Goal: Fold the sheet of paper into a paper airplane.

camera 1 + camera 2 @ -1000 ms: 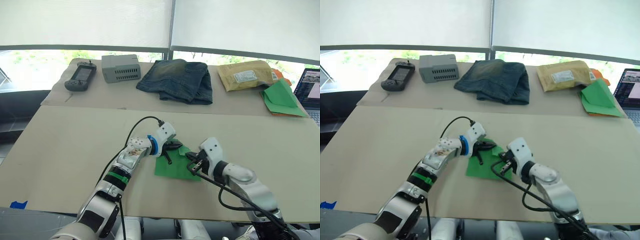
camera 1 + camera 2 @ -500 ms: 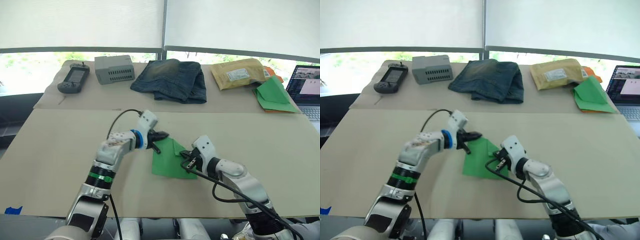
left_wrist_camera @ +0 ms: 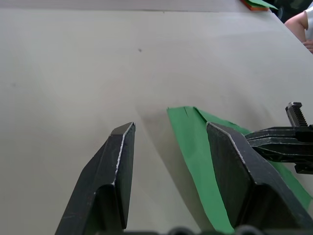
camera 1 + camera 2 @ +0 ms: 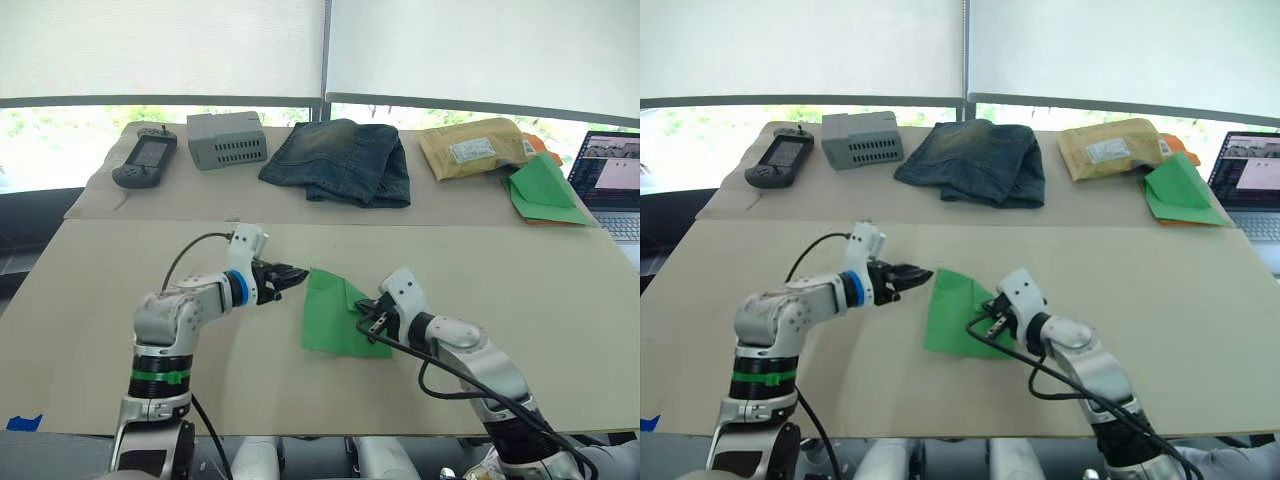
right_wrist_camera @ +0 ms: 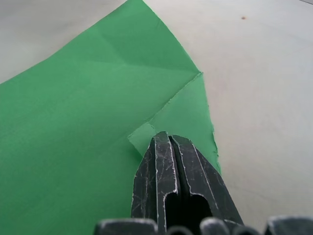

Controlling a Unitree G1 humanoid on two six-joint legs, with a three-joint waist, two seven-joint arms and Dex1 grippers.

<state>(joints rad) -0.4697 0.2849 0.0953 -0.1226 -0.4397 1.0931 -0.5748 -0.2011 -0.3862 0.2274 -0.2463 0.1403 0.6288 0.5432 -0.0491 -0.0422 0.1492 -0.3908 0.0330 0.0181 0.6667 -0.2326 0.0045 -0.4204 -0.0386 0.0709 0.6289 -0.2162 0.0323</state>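
One sheet of paper [image 4: 333, 315], bright green, creased, one corner folded over, flat on table [image 4: 120, 290] between two grippers. Left gripper [image 4: 296, 275] partly open, empty, just beside its far left corner. Right gripper [image 5: 168, 144] pinched closed on folded flap at opposite edge

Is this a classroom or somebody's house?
Probably an office or lab by big windows: a long table holds a laptop, a grey box, a handheld controller and folded jeans.

Lab/office: window blinds [image 4: 160, 45], laptop [image 4: 608, 180], long cardboard-topped table [image 4: 120, 290].
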